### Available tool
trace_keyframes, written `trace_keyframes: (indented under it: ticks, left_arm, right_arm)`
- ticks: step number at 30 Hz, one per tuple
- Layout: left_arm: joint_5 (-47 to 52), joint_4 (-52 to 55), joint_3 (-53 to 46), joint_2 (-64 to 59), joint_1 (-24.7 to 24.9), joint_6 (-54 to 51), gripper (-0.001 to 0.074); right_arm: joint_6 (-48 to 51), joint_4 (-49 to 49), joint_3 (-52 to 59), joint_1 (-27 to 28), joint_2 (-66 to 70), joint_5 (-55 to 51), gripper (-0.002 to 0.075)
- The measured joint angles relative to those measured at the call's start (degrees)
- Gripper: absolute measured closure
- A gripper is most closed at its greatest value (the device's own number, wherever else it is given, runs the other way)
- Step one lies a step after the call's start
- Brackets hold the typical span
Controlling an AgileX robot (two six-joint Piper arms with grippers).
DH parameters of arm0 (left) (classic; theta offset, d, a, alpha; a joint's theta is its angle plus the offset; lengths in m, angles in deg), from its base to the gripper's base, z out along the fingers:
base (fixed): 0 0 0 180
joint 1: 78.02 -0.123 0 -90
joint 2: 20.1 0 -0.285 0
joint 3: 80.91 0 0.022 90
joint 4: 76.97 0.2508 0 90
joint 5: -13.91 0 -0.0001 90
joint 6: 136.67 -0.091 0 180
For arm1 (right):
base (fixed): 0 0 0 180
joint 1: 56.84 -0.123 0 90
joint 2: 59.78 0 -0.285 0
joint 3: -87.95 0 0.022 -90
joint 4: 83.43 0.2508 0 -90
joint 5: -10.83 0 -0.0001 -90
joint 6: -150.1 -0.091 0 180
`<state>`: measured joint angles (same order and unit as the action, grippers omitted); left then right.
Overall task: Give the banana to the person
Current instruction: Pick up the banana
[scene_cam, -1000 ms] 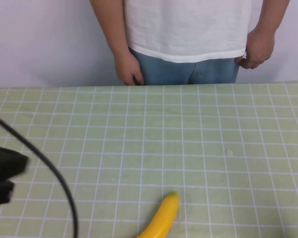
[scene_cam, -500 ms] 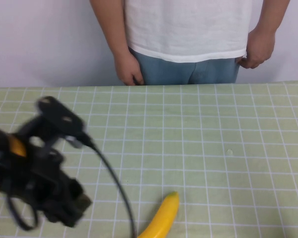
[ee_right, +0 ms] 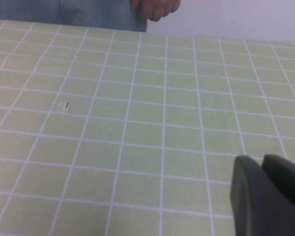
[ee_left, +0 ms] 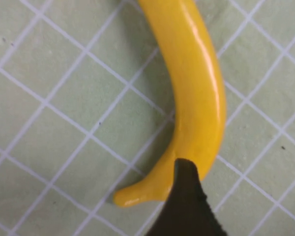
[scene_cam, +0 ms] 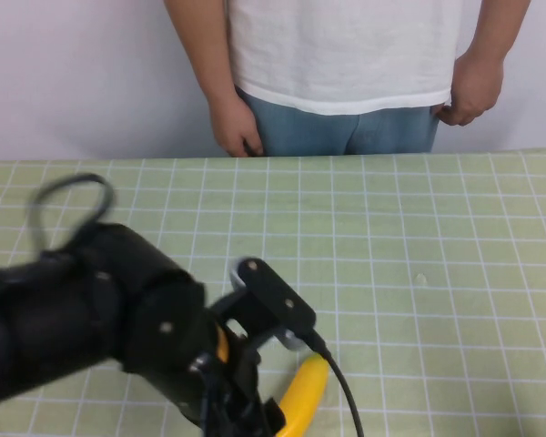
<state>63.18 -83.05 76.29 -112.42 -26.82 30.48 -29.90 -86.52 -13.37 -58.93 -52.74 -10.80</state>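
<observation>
The banana (scene_cam: 302, 399) lies on the green gridded table near the front edge, its tip pointing away from me. It fills the left wrist view (ee_left: 194, 88), stem nub toward the camera. My left gripper (scene_cam: 253, 417) hangs just over the banana's stem end. One dark fingertip (ee_left: 187, 196) overlaps the banana and the other is out of frame, so the jaws look open and hold nothing. The person (scene_cam: 346, 55) stands behind the table's far edge, hands down at the hips. My right gripper (ee_right: 261, 162) is shut and empty, low over the table at the right, out of the high view.
The green gridded table (scene_cam: 419, 237) stretches between the banana and the person. The bulky left arm (scene_cam: 91, 309) and its cable cover the front left. A small speck (scene_cam: 421, 279) lies on the mat at right of centre.
My left arm has swung in from the left edge toward the front centre and now hangs over the banana's stem end. The banana and the person have not moved.
</observation>
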Motion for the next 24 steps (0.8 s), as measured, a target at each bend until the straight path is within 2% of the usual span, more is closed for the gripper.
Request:
trace_keyframes:
  ticks: [17, 22, 24]
  left_arm:
    - [-18.5, 0.0, -10.1, -11.4, 0.3, 0.6, 0.0281]
    - [-20.5, 0.0, -10.1, -15.9, 0.3, -2.4, 0.0281]
    - [-20.4, 0.2, -10.1, -16.7, 0.3, -3.1, 0.0312]
  right_arm:
    - [0.0, 0.0, 0.0, 0.0, 0.0, 0.0, 0.0734]
    - [0.0, 0.0, 0.0, 0.0, 0.0, 0.0, 0.0734]
    - [0.0, 0.0, 0.0, 0.0, 0.0, 0.0, 0.0733]
